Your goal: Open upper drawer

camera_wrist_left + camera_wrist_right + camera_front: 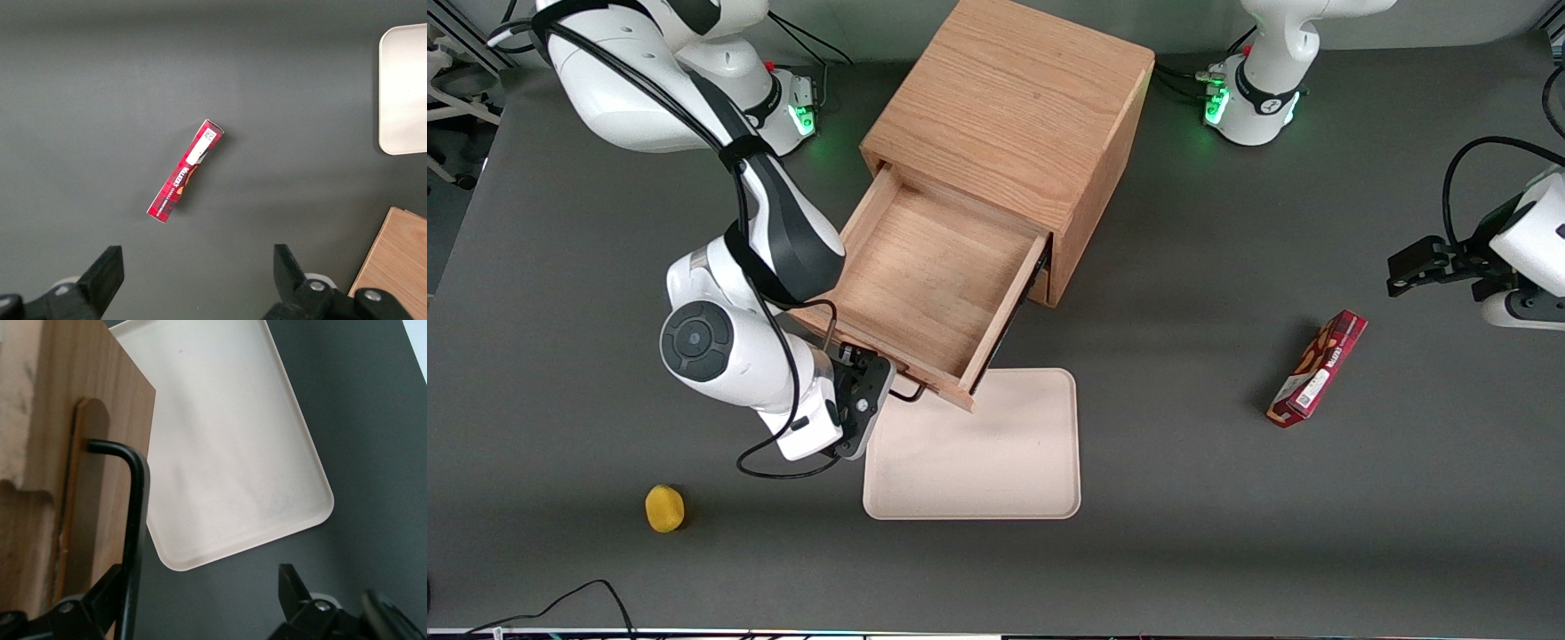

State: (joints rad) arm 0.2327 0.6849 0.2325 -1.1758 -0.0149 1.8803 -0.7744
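Observation:
The oak cabinet (1014, 98) stands in the middle of the table. Its upper drawer (925, 276) is pulled far out toward the front camera and its wide, shallow wooden box is empty. The drawer's thin black bar handle (914, 393) sits on the light wood front (100, 387). My right gripper (882, 380) is at the drawer front, at the handle. In the right wrist view the gripper (200, 593) is open, with the handle bar (137, 520) between the fingers, close beside one finger (100, 597) and well apart from the other. The bottom drawer is hidden.
A beige tray (978, 453) lies on the table just under and in front of the open drawer. It also shows in the right wrist view (227, 440). A yellow lemon (664, 508) lies near the front edge. A red snack box (1318, 368) lies toward the parked arm's end.

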